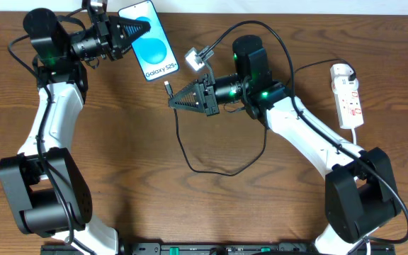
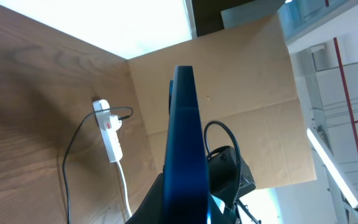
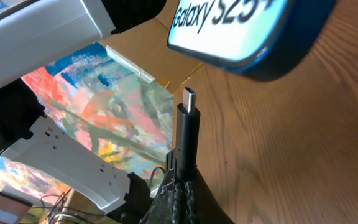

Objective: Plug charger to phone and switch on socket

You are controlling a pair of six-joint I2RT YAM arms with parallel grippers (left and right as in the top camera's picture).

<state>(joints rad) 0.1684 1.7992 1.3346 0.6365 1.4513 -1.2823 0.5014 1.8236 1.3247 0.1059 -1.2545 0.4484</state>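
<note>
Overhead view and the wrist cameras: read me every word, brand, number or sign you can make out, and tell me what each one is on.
"Galaxy S25+": dark text on the light screen of the phone, clear from overhead; the right wrist view cuts off its top edge.
Red markings on the socket: too small to read in any view.
The charger: no print visible on its plug or cable.
Nothing else readable.

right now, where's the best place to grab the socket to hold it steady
Take the socket from above, across its narrow width at mid-body, fingers on the two long sides. It lies flat and slim; the charger cable seems to join at its far end and a white cord leaves the near end.
</note>
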